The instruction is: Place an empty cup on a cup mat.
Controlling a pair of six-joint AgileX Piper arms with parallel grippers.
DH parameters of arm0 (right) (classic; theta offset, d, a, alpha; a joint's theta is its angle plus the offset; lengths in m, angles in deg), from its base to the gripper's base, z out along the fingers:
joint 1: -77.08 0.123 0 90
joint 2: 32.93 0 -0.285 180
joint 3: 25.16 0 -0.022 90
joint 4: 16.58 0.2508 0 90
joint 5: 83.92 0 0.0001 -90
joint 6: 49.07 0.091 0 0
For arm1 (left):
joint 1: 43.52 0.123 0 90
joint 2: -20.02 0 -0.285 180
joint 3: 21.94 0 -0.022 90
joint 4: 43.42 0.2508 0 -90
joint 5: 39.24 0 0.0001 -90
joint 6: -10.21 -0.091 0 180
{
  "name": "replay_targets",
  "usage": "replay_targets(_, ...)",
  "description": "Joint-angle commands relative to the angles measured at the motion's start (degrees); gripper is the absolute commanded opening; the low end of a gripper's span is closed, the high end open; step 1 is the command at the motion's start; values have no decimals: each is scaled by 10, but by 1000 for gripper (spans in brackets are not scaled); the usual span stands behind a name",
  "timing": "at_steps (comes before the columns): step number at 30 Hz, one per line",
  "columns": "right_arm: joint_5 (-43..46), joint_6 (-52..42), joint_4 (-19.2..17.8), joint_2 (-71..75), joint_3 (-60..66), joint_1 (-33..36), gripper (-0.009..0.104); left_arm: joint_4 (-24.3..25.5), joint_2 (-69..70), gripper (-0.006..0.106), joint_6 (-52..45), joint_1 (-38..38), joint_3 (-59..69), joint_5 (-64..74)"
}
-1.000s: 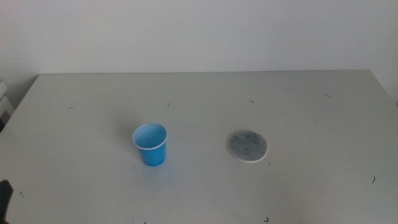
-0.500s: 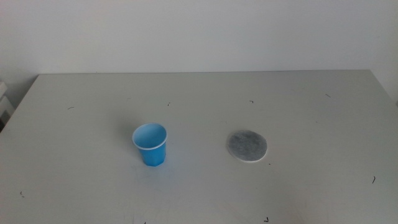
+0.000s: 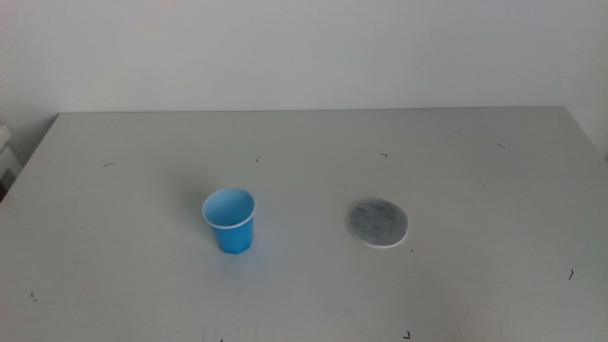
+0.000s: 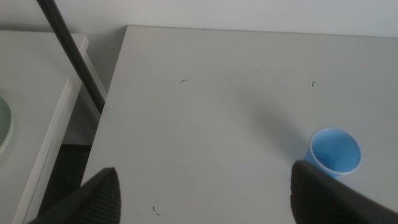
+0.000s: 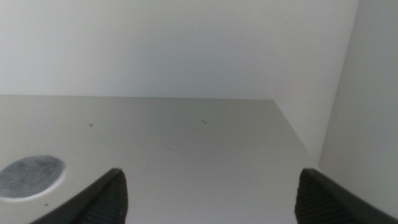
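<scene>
Middle view shows the cup (image 3: 229,220) upright on the table (image 3: 456,152), well apart from the mat (image 3: 377,222), awaiting pickup, while the left gripper (image 4: 205,199) and right gripper (image 5: 208,199) hover wide open, empty.

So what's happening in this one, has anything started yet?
Nothing is being handled yet. The blue cup stands upright and empty on the table, well apart from the grey cup mat to its right in the middle view. The left gripper is open, above the table's edge with the cup in its view. The right gripper is open too, waiting near the mat's side.
</scene>
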Motion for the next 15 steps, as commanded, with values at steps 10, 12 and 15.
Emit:
replay_targets(10, 43, -3, -8, 15, -5, 0, 94, -17, -47, 105, -9, 0, -50, -29)
replay_targets(12, 43, -3, -8, 15, -5, 0, 94, -28, -68, 105, -14, 0, -65, -16)
replay_targets(15, 43, -3, -8, 15, -5, 0, 94, -47, -101, 105, -26, 0, -91, -1)
